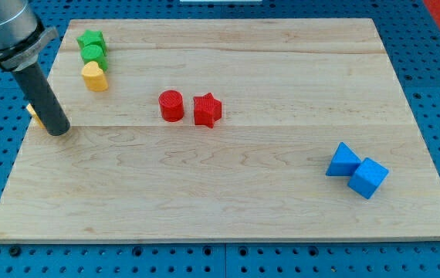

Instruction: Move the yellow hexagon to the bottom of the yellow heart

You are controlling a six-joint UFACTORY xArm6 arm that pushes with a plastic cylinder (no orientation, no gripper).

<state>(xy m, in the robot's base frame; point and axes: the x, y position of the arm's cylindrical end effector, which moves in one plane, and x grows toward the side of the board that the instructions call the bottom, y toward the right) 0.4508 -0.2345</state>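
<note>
The dark rod comes down at the left edge of the frame, my tip resting on the pale wooden board – there is no claw on it, so nothing opens or grips. A sliver of the small yellow hexagon block peeks out just behind the rod on its left side, mostly hidden, seemingly touching it. The yellow heart block sits up and to the right, near the upper left corner, just below two green blocks stacked close – their shapes unclear. Mid-board stand a red cylinder and a red star side by side; at lower right, two blue blocks touch.
</note>
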